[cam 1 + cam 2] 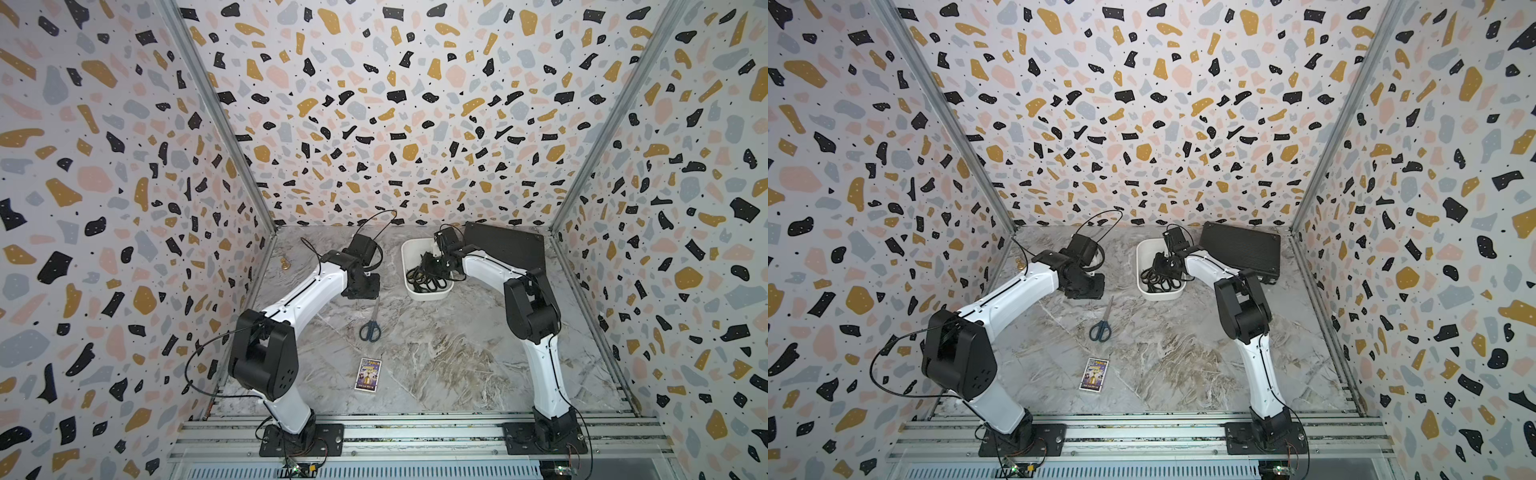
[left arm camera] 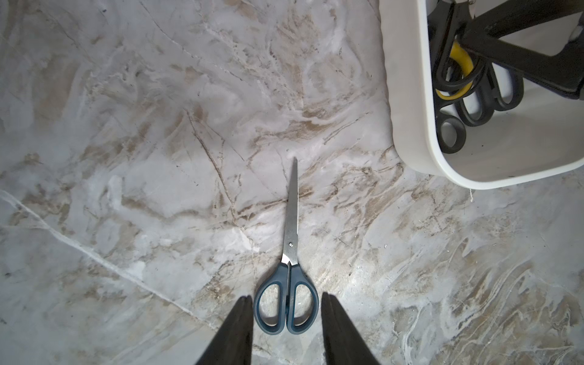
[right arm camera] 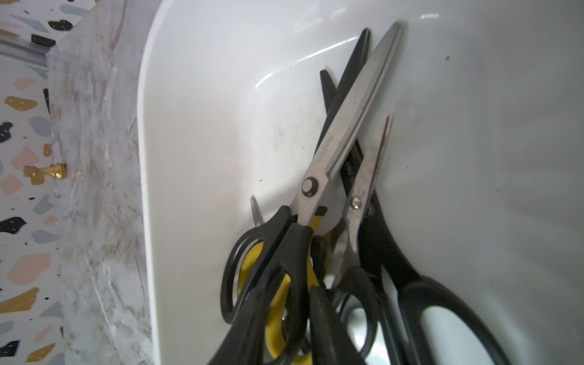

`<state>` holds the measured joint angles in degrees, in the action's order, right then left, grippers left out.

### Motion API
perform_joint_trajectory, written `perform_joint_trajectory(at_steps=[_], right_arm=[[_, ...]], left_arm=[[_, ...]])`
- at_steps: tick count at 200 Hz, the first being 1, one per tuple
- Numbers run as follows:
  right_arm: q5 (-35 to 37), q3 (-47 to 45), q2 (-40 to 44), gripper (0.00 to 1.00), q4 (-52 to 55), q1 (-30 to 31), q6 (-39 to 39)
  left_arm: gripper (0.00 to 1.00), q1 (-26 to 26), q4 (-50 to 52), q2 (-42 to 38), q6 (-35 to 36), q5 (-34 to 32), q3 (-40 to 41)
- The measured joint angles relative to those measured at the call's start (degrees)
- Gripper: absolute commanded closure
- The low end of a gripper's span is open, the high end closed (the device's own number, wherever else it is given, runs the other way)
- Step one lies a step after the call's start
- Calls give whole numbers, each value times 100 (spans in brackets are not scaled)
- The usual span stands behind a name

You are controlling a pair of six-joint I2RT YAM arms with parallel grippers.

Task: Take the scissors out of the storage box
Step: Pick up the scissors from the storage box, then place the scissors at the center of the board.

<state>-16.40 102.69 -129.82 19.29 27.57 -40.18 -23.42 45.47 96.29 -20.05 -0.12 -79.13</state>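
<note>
The white storage box [image 1: 405, 253] [image 1: 1139, 257] stands at the back of the table, with several scissors piled inside. My right gripper [image 3: 284, 316] [image 1: 432, 266] reaches down into it, its jaws closing on a handle loop of the top black-handled scissors [image 3: 347, 126]. These lie over a yellow-and-black pair [image 3: 249, 262], beside a small pair [image 3: 366, 177] and a big black pair [image 3: 410, 284]. The dark blue scissors [image 1: 370, 328] [image 2: 290, 221] lie flat on the table outside the box. My left gripper [image 2: 286, 303] [image 1: 1084, 286] hovers open above their handles, holding nothing.
A flat black case [image 1: 503, 249] [image 1: 1241, 249] lies behind and right of the box. A small colourful card [image 1: 368, 374] sits on the marble table nearer the front. A gold chess piece [image 1: 284, 264] [image 3: 47, 172] stands by the left wall.
</note>
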Motion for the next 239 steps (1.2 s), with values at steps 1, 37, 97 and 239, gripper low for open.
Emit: perform_joint_trajectory(at_steps=[1,37,97,239], right_arm=[[0,0,0,82,-2,0,0],[-11,-2,0,90,4,-7,-74],[57,-7,192,92,116,-17,140],[-535,-3233,3307,93,544,977,1032]], left_arm=[[60,0,0,0,0,0,0],[60,0,-2,0,0,0,0],[60,0,-7,0,-2,0,0],[59,896,109,-267,-4,289,-35]])
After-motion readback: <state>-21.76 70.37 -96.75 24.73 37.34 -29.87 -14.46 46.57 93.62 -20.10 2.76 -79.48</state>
